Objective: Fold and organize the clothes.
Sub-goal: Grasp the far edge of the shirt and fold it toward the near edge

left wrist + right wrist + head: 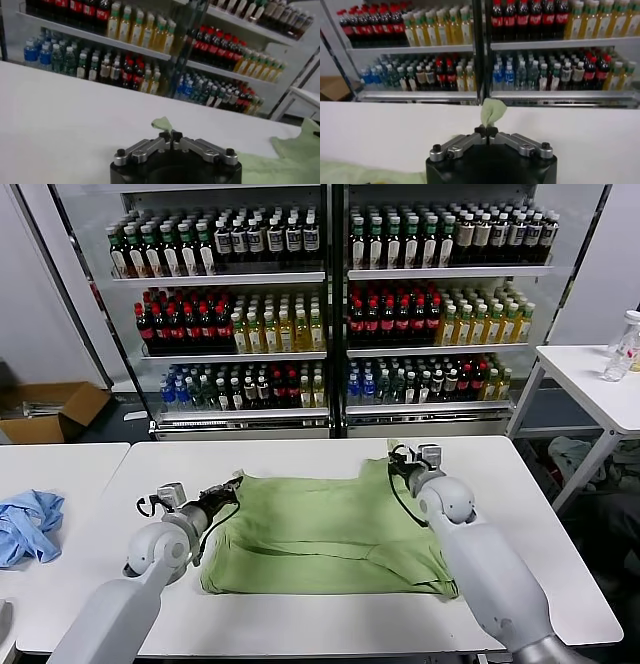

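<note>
the white bench (560, 584) stood in front of a glass-fronted drinks cooler (330, 304) packed with rows of bottles, red-capped, yellow and blue ones on shared shelves. the light green shirt (320, 529) lay spread on the middle of the bench, partly folded, its far edge lifted at two corners. the left tool (233, 484) was closed tight on the shirt's far left corner, a small tuft of green cloth poking out past its tips (171, 136). the right tool (393, 462) was likewise pinched shut on the far right corner, a flap of green standing above its tips (486, 131). off to the left, a crumpled light blue garment (28, 524) sat on a neighbouring white table (70, 459), a cardboard box (50, 409) on the floor behind it. another white table (590, 379) with a clear bottle (622, 349) stood to the right.
</note>
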{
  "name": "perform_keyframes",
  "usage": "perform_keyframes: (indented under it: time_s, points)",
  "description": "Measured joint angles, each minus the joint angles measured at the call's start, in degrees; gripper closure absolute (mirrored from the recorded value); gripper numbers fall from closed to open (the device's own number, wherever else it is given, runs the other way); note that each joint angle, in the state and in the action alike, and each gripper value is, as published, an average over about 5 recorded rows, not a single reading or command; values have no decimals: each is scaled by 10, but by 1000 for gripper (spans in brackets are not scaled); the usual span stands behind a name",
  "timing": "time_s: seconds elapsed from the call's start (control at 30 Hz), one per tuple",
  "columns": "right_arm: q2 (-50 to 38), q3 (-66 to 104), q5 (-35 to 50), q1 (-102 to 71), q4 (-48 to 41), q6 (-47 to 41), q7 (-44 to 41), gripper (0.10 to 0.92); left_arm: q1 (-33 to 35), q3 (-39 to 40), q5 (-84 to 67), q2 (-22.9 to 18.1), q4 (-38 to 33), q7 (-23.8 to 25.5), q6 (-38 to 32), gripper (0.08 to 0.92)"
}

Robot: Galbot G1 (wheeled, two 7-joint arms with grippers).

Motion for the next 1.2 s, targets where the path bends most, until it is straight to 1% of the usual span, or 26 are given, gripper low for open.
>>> perform_keyframes:
  time_s: [0.37, 0.67, 1.0, 1.1, 1.17, 1.2]
  points:
    - [-31, 55, 4, -94, 102, 0, 1, 919, 67, -30, -23, 18, -58, 3, 6, 915]
    - [-34, 120, 3, -204, 177, 0, -2, 919, 126, -57, -41, 29, -96, 6, 11, 915]
    - [-19, 165, -17, -314, 235, 2, 2, 918, 183, -60, -23, 22, -119, 13, 5, 915]
    - [-13, 166, -32, -334, 244, 2, 3, 886, 190, -58, -5, 20, -117, 20, 0, 909]
    - [-9, 168, -43, -344, 249, 2, 2, 837, 195, -59, 9, 18, -116, 24, -3, 888]
    - [-8, 169, -49, -347, 250, 2, 2, 811, 198, -59, 17, 17, -116, 25, -5, 865]
